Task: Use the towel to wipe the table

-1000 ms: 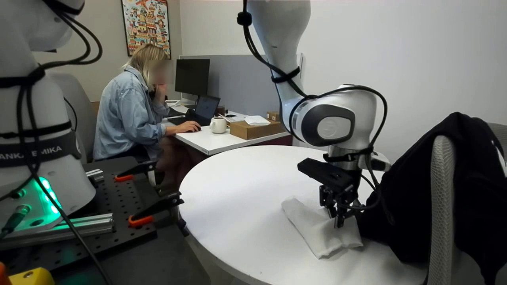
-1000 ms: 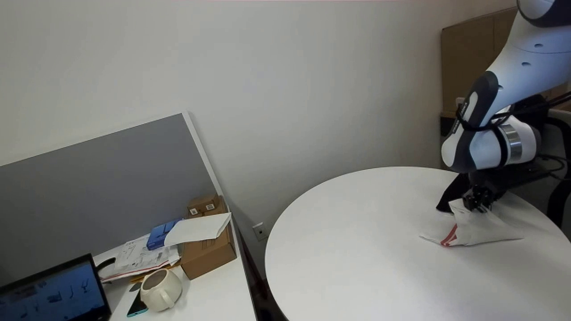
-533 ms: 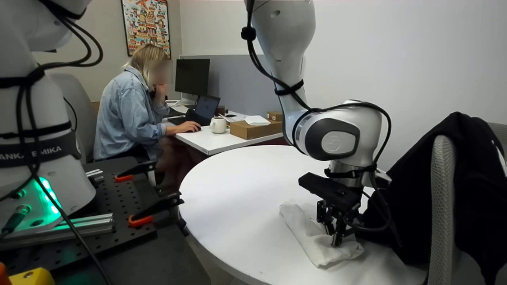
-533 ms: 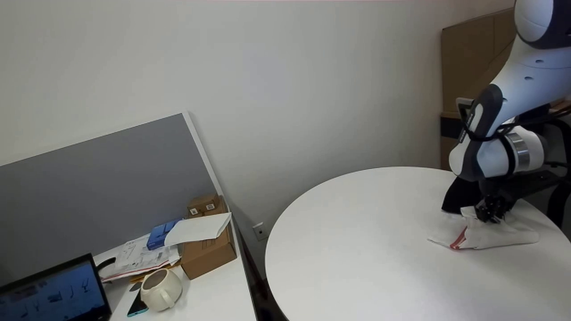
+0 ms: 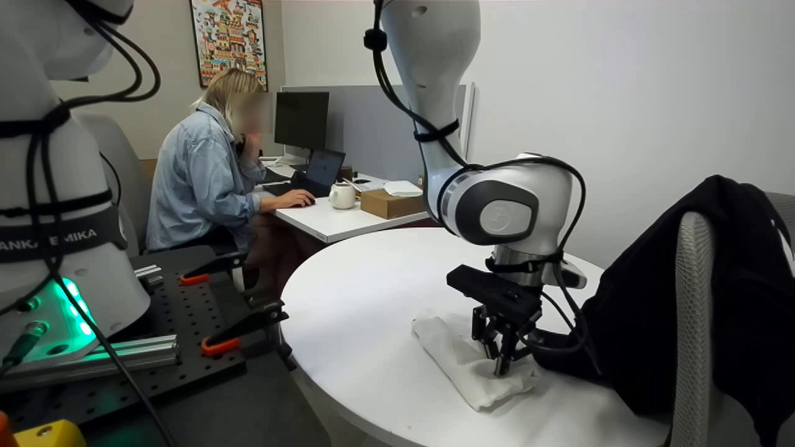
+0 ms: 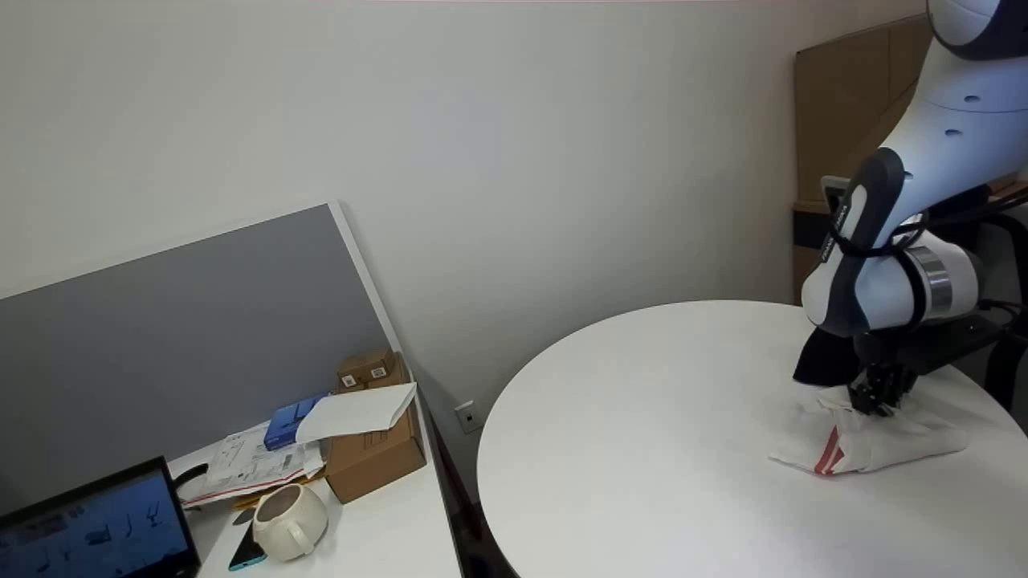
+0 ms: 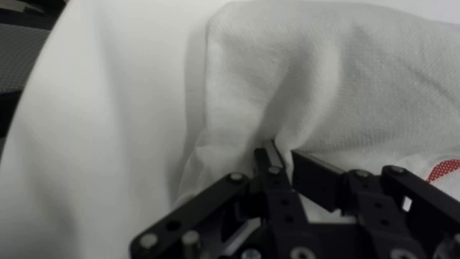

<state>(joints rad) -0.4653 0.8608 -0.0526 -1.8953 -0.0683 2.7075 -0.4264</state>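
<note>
Towel (image 5: 463, 367) now farther from the chair (image 5: 691, 298), tight between jaws, on round white table (image 6: 683, 449), pale wall (image 6: 554, 152) behind

Arm (image 5: 435, 65) bent, gripper (image 5: 495, 364) pointing down.
In an exterior view the base (image 5: 90, 279), lit green, stands at nine o'clock; the arm hangs from twelve to the wrist (image 5: 506, 217), the gripper aiming at six. In the wrist view the fingers (image 7: 314, 174) sit at four, tips nearly meeting, one aimed just short of twelve, its mate at ten.
</note>
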